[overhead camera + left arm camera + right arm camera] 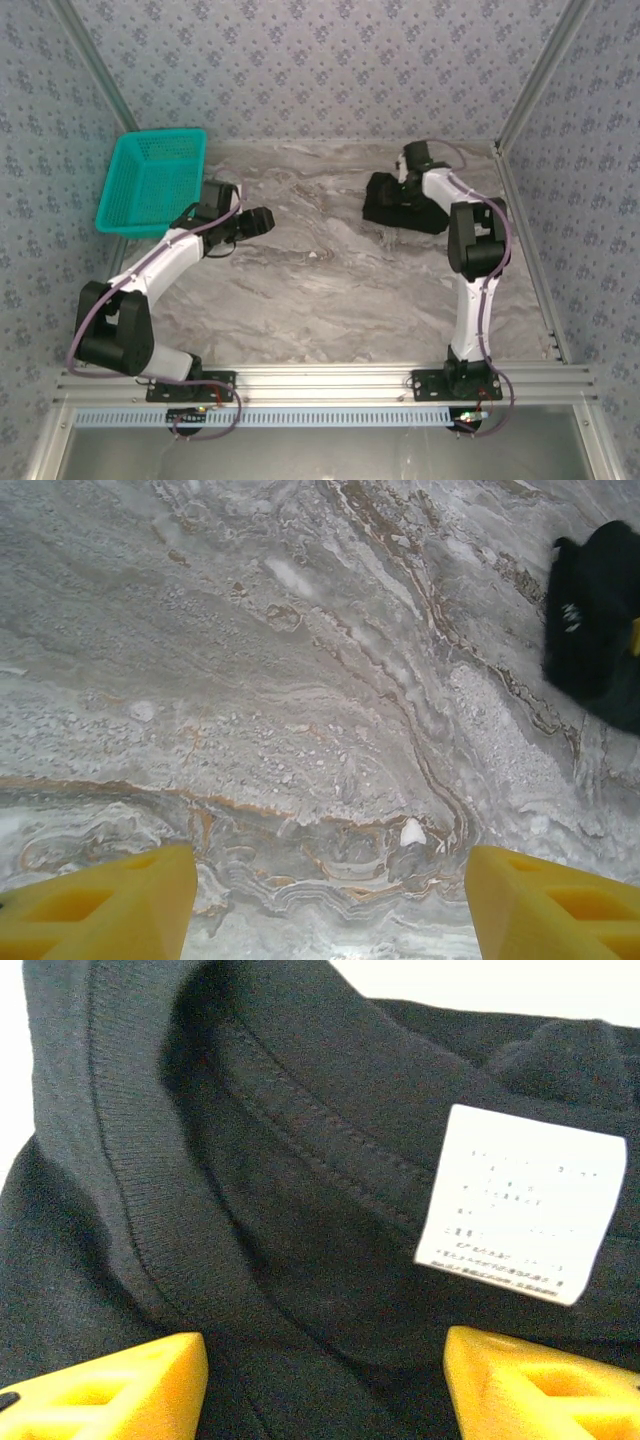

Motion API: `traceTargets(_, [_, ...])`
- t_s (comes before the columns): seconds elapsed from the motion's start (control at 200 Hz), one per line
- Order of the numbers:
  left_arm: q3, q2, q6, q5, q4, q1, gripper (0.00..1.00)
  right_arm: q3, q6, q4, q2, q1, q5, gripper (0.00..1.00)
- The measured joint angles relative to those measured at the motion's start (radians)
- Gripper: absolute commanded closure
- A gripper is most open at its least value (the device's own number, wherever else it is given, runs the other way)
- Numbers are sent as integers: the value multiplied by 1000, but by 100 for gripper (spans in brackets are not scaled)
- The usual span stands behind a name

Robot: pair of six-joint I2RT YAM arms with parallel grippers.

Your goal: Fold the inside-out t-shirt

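Over the marbled table [320,285], right fingers [110,1385], spread apart, hang just above the collar [125,1170] and white label [508,1205] of the black t-shirt [385,205] bunched at two o'clock, probably to pinch the neckline. Left fingers [110,905], also apart, hover near ten o'clock.

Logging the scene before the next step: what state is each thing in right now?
T-shirt: bunched in a compact heap, collar label showing.
Basket: empty.
Left gripper: open, over bare table.
Right gripper: open, close over the t-shirt's collar.
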Motion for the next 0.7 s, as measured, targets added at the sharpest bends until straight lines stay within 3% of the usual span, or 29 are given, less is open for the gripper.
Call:
traceTargets(0.125, [-19,-36,1,-13,-6,0,28,201,-64,-116,113,-45,14,34])
traceTargets(0.7, [-27,-59,19,-45,-50,0,28,615,-462,-351,343,-137,-5,34])
